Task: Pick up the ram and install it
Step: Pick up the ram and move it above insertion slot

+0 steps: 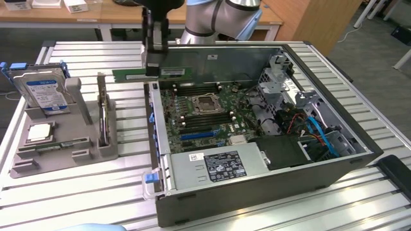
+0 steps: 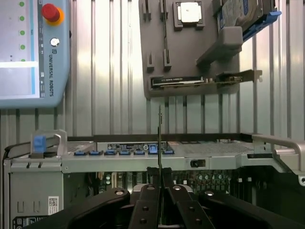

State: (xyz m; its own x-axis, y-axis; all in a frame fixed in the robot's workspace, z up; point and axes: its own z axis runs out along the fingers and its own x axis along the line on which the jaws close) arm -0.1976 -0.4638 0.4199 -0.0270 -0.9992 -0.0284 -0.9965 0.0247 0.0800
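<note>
The ram [image 1: 176, 72] is a long green stick held level in the air, with my gripper [image 1: 152, 71] shut on its middle. It hangs just above the upper left rim of the open computer case [image 1: 257, 192], near the motherboard [image 1: 199, 113] and its dark memory slots [image 1: 192, 89]. In the wrist view the ram [image 2: 159, 136] appears edge-on as a thin upright line, rising from between my black fingers [image 2: 147, 200]. Below it lies the case's rim [image 2: 157, 160].
On the exterior view's left stands a grey holder [image 1: 70, 144] with a blue-labelled hard drive [image 1: 45, 91], a square processor chip [image 1: 40, 131] and an upright card [image 1: 101, 115]. Inside the case are a power supply [image 1: 222, 166] and drive cages [image 1: 282, 82]. A teach pendant [image 2: 28, 52] lies on the slatted table.
</note>
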